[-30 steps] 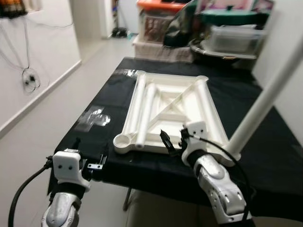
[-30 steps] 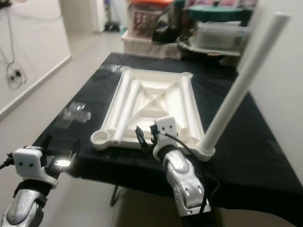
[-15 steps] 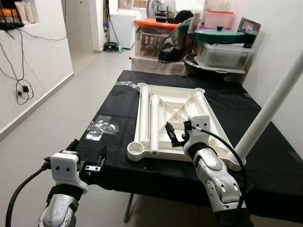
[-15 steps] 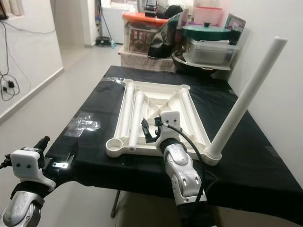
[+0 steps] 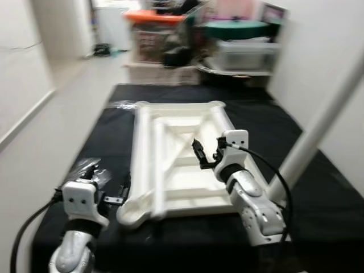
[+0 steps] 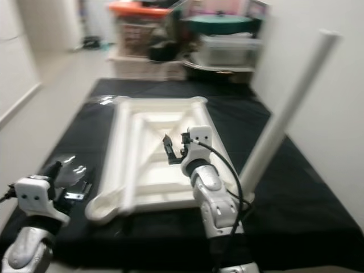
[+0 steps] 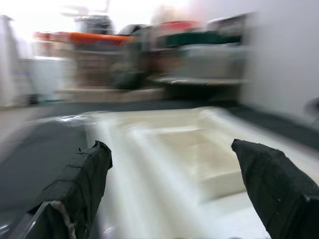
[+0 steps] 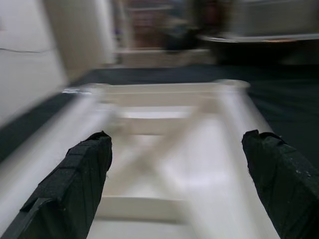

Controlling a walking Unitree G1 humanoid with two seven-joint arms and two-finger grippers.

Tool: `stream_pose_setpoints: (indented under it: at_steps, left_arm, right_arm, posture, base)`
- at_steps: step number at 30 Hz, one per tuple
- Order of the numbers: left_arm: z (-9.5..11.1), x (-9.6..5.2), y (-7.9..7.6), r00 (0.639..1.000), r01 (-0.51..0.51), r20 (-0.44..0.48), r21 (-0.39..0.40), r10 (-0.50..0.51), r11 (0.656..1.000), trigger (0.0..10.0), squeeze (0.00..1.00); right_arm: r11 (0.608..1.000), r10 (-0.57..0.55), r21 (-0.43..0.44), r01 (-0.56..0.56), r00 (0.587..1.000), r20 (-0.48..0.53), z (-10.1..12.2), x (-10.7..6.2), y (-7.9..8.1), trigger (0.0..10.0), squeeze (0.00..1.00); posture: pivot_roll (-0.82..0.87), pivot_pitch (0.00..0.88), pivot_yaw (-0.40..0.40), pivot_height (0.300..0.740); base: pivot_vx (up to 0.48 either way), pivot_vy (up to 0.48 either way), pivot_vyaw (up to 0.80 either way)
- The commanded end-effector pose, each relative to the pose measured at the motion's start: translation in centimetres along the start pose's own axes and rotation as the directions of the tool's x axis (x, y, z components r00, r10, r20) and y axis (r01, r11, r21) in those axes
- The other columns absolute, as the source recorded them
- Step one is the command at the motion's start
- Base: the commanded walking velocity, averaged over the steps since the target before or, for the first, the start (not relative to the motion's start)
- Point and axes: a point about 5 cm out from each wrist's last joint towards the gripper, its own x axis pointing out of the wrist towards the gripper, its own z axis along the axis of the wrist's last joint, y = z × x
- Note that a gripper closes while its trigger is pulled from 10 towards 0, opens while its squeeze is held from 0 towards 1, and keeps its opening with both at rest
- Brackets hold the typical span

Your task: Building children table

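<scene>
Right gripper [image 5: 206, 154] above white tabletop [image 5: 176, 165], fingers [image 8: 79, 184] spread.

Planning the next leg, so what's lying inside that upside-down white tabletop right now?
Inside the upturned white tabletop, a loose white leg tube lies along its left side beside the cross ribs. The right gripper, open, hovers over the middle, hiding part of the ribs.

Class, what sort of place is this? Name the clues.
Probably a spare or storage room in a home: stacked plastic bins at the back, a black-covered table as workbench, and an upside-down white tabletop with one leg fitted.
</scene>
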Motion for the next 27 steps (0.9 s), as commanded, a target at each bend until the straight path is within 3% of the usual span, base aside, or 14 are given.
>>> stream_pose_setpoints:
  at_steps: [1, 5, 9, 12, 15, 16, 17, 18, 19, 21, 22, 24, 25, 27]
  left_arm:
    - [-0.3, -0.6, 1.1, 0.999, -0.035, -0.021, 0.019, 0.036, 0.999, 10.0, 0.0]
    - [-0.5, -0.7, 1.0, 0.999, -0.035, -0.027, 0.021, 0.035, 0.999, 10.0, 0.0]
    - [-0.6, -0.7, 1.1, 0.999, -0.044, -0.03, 0.022, 0.045, 0.999, 10.0, 0.0]
    - [-0.8, -0.8, 1.7, 0.995, -0.09, -0.036, 0.047, 0.092, 0.995, 10.0, 0.0]
    - [-0.9, -1.0, 2.4, 0.989, -0.135, -0.046, 0.072, 0.138, 0.988, 10.0, 0.0]
    - [-1.1, -1.2, 3.4, 0.978, -0.194, -0.055, 0.1, 0.2, 0.976, 10.0, 0.0]
    - [-1.1, -1.2, 3.4, 0.978, -0.194, -0.055, 0.1, 0.2, 0.976, 10.0, 0.0]
    - [-1.3, -1.6, 4.4, 0.962, -0.256, -0.066, 0.129, 0.266, 0.958, 10.0, 0.0]
    - [-1.3, -1.6, 4.4, 0.962, -0.256, -0.066, 0.129, 0.266, 0.958, 10.0, 0.0]
    - [-1.5, -2.2, 5.8, 0.937, -0.327, -0.075, 0.16, 0.342, 0.931, 10.0, 0.0]
    - [-1.5, -2.3, 6.1, 0.932, -0.339, -0.076, 0.164, 0.355, 0.926, 10.0, 0.0]
    - [-1.5, -2.3, 6.1, 0.932, -0.339, -0.076, 0.164, 0.355, 0.926, 10.0, 0.0]
    - [-1.5, -2.4, 6.4, 0.928, -0.347, -0.078, 0.178, 0.365, 0.921, 10.0, 0.0]
    - [-1.5, -2.4, 6.4, 0.928, -0.347, -0.078, 0.178, 0.365, 0.921, 10.0, 0.0]
  right_arm:
    - [0.995, 0.091, 0.035, -0.091, 0.996, -0.011, 0.3, 0.3, 1.9, 10.0, 0.0]
    - [0.988, 0.141, 0.071, -0.136, 0.987, -0.074, -0.1, 0.4, 2.3, 10.0, 0.0]
    - [0.97, 0.193, 0.173, -0.171, 0.974, -0.117, -0.2, 0.5, 2.8, 10.0, 0.0]
    - [0.889, 0.395, 0.317, -0.331, 0.904, -0.166, -0.1, 0.3, 4.3, 10.0, 0.0]
    - [0.857, 0.454, 0.361, -0.368, 0.871, -0.188, -0.2, 0.2, 4.6, 10.0, 0.0]
    - [0.816, 0.511, 0.428, -0.388, 0.83, -0.223, -0.5, 0.0, 4.7, 10.0, 0.0]
    - [0.816, 0.511, 0.428, -0.388, 0.83, -0.223, -0.5, 0.0, 4.7, 10.0, 0.0]
    - [0.775, 0.563, 0.5, -0.388, 0.783, -0.265, -0.9, -0.1, 4.6, 10.0, 0.0]
    - [0.775, 0.563, 0.5, -0.388, 0.783, -0.265, -0.9, -0.1, 4.6, 10.0, 0.0]
    - [0.661, 0.67, 0.652, -0.371, 0.683, -0.29, -1.5, -0.5, 4.8, 10.0, 0.0]
    - [0.624, 0.703, 0.689, -0.368, 0.65, -0.29, -1.6, -0.7, 5.0, 10.0, 0.0]
    - [0.624, 0.703, 0.689, -0.368, 0.65, -0.29, -1.6, -0.7, 5.0, 10.0, 0.0]
    - [0.53, 0.786, 0.757, -0.382, 0.557, -0.268, -2.1, -1.5, 6.2, 10.0, 0.0]
    - [0.53, 0.786, 0.757, -0.382, 0.557, -0.268, -2.1, -1.5, 6.2, 10.0, 0.0]
  posture:
    - [0.04, 0.0, -0.083, 0.74]
    - [0.04, 0.0, -0.085, 0.74]
    - [0.04, 0.0, -0.089, 0.74]
    - [0.04, 0.0, -0.09, 0.74]
    - [0.05, 0.0, -0.094, 0.74]
    - [0.06, 0.0, -0.1, 0.74]
    - [0.06, 0.0, -0.1, 0.74]
    - [0.07, 0.0, -0.112, 0.74]
    - [0.07, 0.0, -0.112, 0.74]
    - [0.08, 0.0, -0.123, 0.74]
    - [0.08, 0.0, -0.123, 0.74]
    - [0.08, 0.0, -0.123, 0.74]
    - [0.08, 0.0, -0.128, 0.74]
    - [0.08, 0.0, -0.128, 0.74]
  base:
    - [0.0, 0.0, 0.0]
    - [0.0, 0.0, 0.0]
    - [0.0, 0.0, 0.0]
    - [0.0, 0.0, 0.0]
    - [0.0, 0.0, 0.0]
    - [0.0, 0.0, 0.0]
    - [0.0, 0.0, 0.0]
    - [0.0, 0.0, 0.0]
    - [0.0, 0.0, 0.0]
    - [0.0, 0.0, 0.0]
    - [0.0, 0.0, 0.0]
    - [0.0, 0.0, 0.0]
    - [0.0, 0.0, 0.0]
    - [0.0, 0.0, 0.0]
